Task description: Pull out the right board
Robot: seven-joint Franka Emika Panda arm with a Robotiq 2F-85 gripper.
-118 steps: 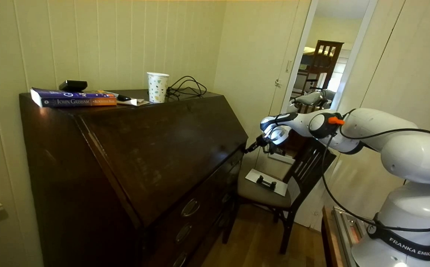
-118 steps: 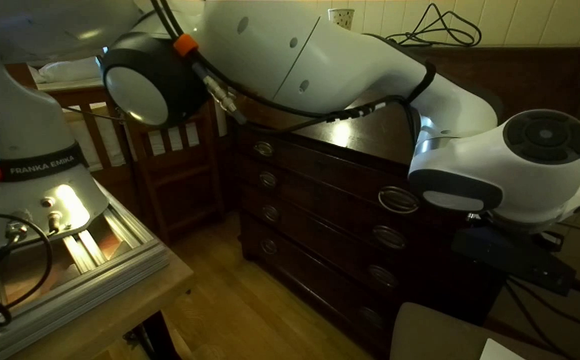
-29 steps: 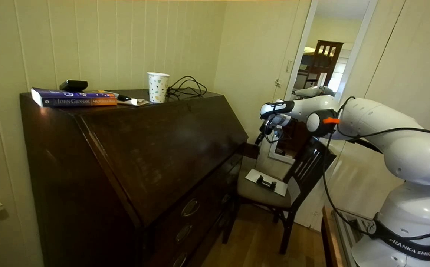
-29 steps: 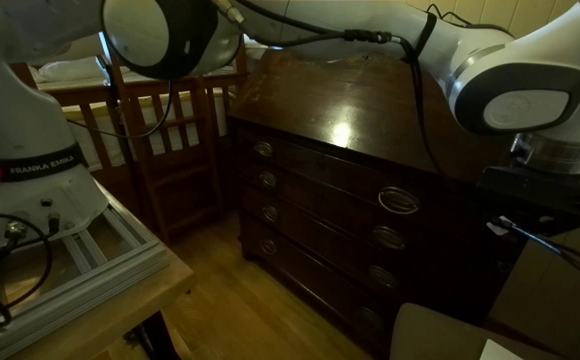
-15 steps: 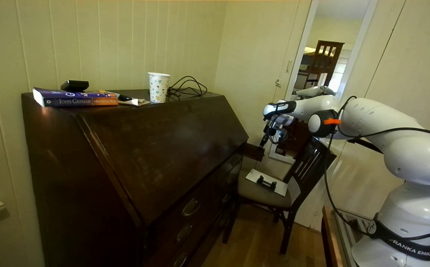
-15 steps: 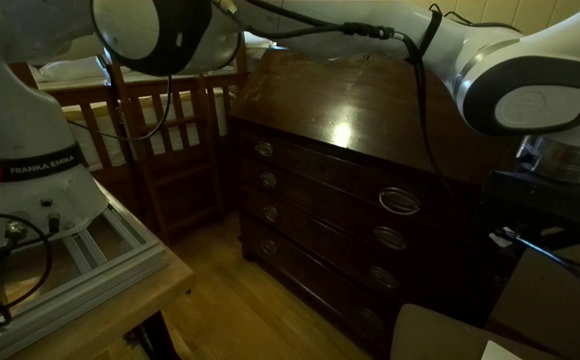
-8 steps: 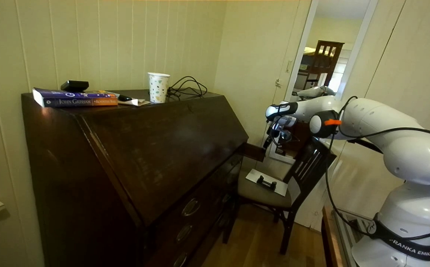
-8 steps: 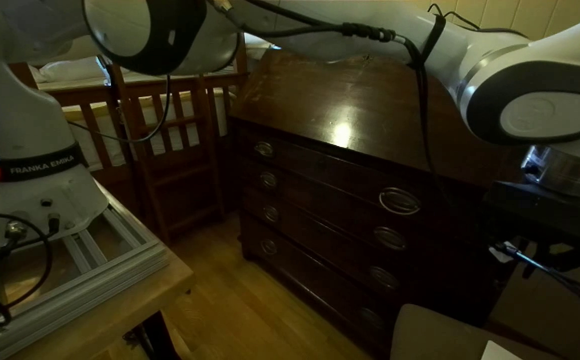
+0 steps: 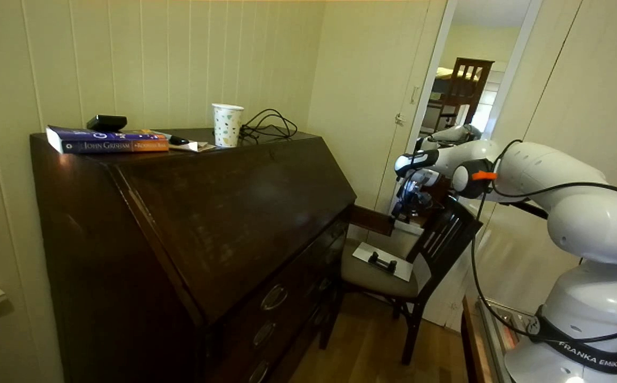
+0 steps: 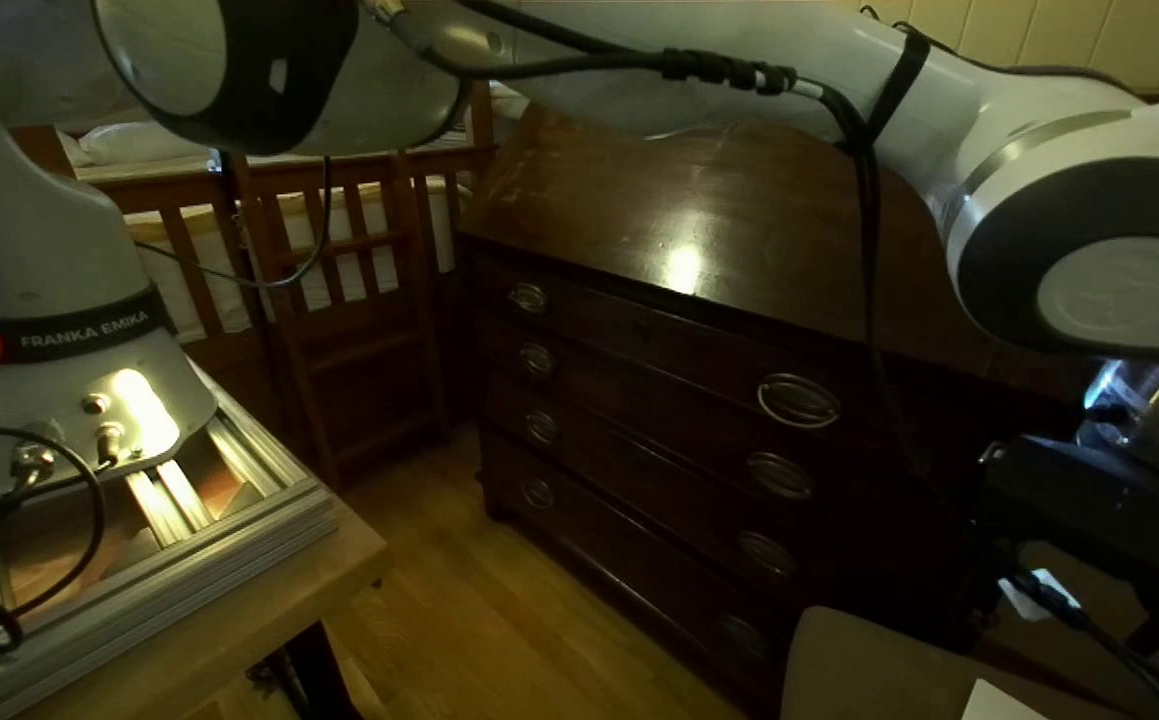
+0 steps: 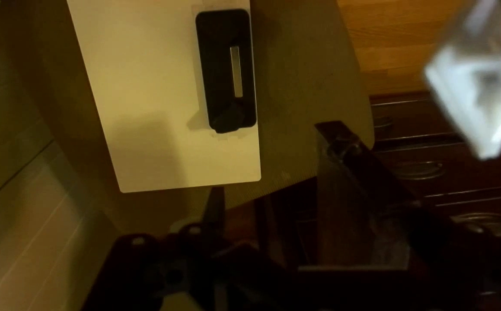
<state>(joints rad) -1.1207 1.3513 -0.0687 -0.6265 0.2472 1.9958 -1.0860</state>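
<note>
Dark-brown right board (image 9: 371,219), out from the desk (image 9: 228,229)

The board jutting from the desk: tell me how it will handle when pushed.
The board looks like solid wood, so it would probably be stiff. It juts out of the desk, so a push on its free end would likely slide it inward.

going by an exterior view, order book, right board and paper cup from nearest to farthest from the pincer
1. Right board: sticking out from the desk, end by the pincer.
2. Paper cup: on top of the desk.
3. Book: on top too, picture left.
</note>
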